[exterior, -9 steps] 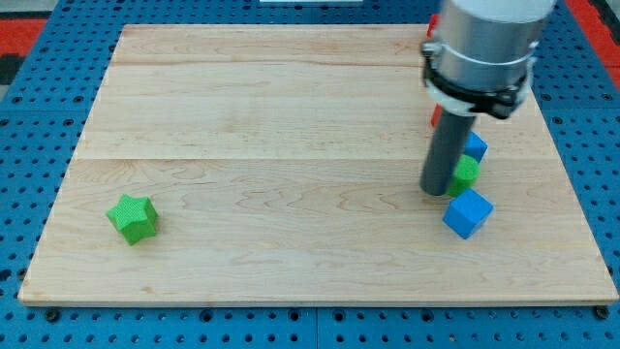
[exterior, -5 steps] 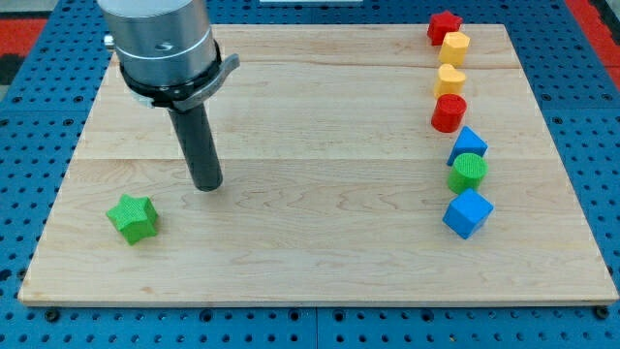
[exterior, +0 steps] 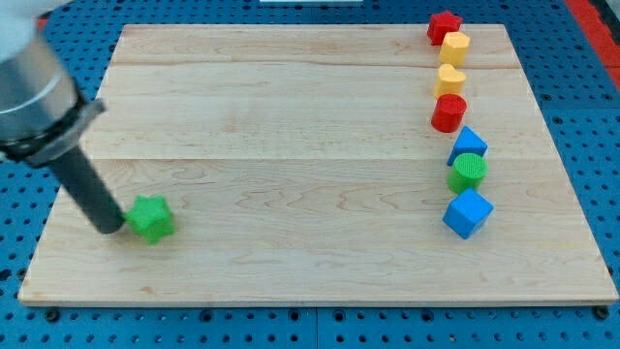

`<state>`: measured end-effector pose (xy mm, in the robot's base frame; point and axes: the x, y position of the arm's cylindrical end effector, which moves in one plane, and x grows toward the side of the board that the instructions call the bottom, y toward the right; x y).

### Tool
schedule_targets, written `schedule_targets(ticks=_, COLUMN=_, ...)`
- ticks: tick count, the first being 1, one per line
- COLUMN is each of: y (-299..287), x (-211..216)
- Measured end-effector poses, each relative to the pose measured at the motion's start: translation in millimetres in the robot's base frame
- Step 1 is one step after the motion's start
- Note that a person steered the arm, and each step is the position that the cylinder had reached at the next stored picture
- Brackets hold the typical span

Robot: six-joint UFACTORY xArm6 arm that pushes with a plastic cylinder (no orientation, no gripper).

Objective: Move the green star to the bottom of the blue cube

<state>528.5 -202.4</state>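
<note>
The arm's dark rod leans in from the view's left, and my tip (exterior: pixel 109 226) touches the left side of the green star block (exterior: pixel 151 218) near the lower left of the pale wooden board (exterior: pixel 291 145). Well apart, down the view's right side, runs a column of blocks: a red star (exterior: pixel 444 25), a yellow block (exterior: pixel 454 47), a yellow heart (exterior: pixel 449 79), a red cylinder (exterior: pixel 449 112), a blue block (exterior: pixel 469 145), a green cylinder (exterior: pixel 467 173) and the blue cube (exterior: pixel 468 213).
</note>
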Motion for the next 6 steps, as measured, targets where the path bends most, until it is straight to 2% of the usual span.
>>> schedule_targets(ticks=1, y=2, x=-26)
schedule_targets(ticks=2, y=60, x=-11)
schedule_targets(ticks=3, y=60, x=10)
schedule_targets(ticks=4, y=-11, x=9)
schedule_targets(ticks=5, y=25, x=26)
schedule_targets(ticks=6, y=121, x=29)
